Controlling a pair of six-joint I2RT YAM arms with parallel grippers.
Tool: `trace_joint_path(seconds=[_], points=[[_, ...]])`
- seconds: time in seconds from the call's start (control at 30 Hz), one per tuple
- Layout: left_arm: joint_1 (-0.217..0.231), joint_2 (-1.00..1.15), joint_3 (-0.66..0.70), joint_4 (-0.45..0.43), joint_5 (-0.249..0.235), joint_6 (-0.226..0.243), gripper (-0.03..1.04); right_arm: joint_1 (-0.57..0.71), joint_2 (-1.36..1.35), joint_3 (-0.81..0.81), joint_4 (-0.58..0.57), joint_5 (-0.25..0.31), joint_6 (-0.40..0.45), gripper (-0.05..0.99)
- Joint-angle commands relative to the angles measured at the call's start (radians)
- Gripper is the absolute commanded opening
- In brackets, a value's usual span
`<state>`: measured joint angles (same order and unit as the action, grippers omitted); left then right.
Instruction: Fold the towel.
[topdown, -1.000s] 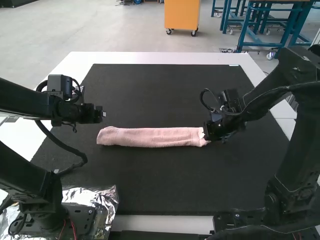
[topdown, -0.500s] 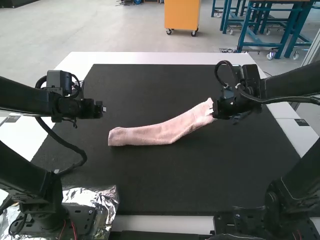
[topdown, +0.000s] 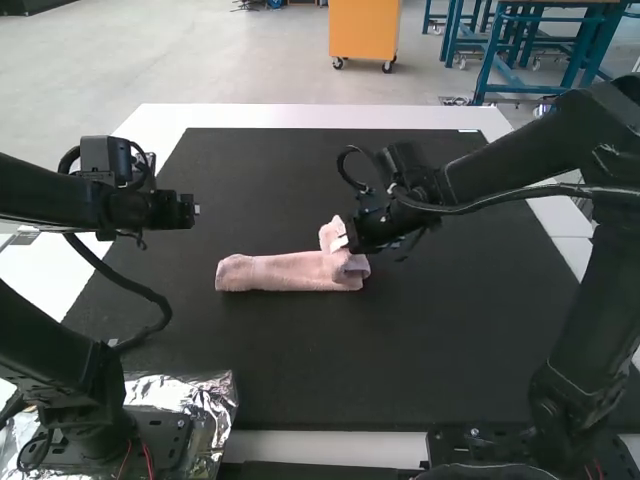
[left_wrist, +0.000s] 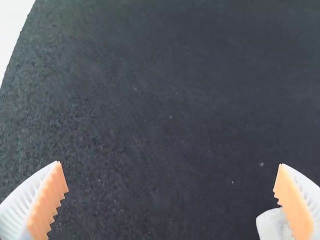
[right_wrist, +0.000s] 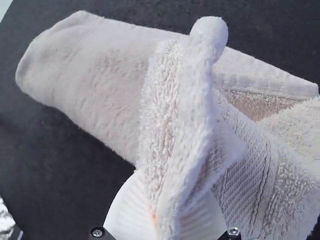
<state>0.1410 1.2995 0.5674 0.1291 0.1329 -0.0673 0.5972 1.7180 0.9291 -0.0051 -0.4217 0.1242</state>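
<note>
Right gripper (topdown: 341, 243) grasps the raised end of the towel (topdown: 285, 272); its wrist view adds a woven band (right_wrist: 247, 182) beside it. High view gives the rest beneath it, stretching towards the left gripper (topdown: 196, 210), spread wide in its own view

open foreground mat (topdown: 330, 365), towel (topdown: 285, 272), right arm (topdown: 520, 163) across
</note>
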Motion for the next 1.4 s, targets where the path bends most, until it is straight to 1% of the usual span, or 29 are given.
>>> trace_joint_path(seconds=[0.0,0.17,0.47,0.53,0.87,0.9,0.97,1.0,1.07,1.1,1.13,1.2,1.37], points=[[0.031,-0.016,0.019,0.021,-0.012,0.014,0.97,0.056,0.032,0.068,0.014,0.008,0.023,-0.02],[0.049,-0.016,0.008,0.027,-0.009,0.015,0.97,0.116,0.118,0.146,0.020,0.015,0.017,-0.02],[0.085,-0.016,-0.023,0.047,-0.004,0.026,0.97,0.179,0.267,0.297,0.022,0.018,0.015,-0.02],[0.088,-0.016,-0.027,0.050,0.002,0.026,0.97,0.193,0.293,0.327,0.020,0.018,0.015,-0.02],[0.088,-0.016,-0.032,0.055,0.004,0.027,0.97,0.282,0.408,0.467,0.014,0.017,0.022,-0.01],[0.088,-0.016,-0.032,0.055,0.004,0.027,0.97,0.289,0.419,0.481,0.004,0.017,0.025,0.07],[0.088,-0.016,-0.034,0.055,0.004,0.027,0.97,0.300,0.431,0.511,-0.036,0.015,0.015,0.40],[0.089,-0.016,-0.032,0.058,0.004,0.027,0.97,0.305,0.433,0.524,-0.052,0.011,0.003,0.51],[0.088,-0.016,-0.032,0.060,0.004,0.027,0.97,0.311,0.428,0.540,-0.059,0.004,0.000,0.79],[0.089,-0.016,-0.032,0.061,0.004,0.027,0.97,0.312,0.419,0.553,-0.068,-0.005,-0.001,0.86],[0.089,-0.016,-0.032,0.061,0.004,0.026,0.97,0.311,0.407,0.563,-0.088,-0.026,-0.009,0.90],[0.088,-0.017,-0.032,0.063,0.004,0.026,0.97,0.308,0.364,0.577,-0.124,-0.072,-0.023,0.90],[0.081,-0.016,-0.032,0.066,0.005,0.026,0.97,0.302,0.273,0.574,-0.125,-0.074,-0.020,0.91]])
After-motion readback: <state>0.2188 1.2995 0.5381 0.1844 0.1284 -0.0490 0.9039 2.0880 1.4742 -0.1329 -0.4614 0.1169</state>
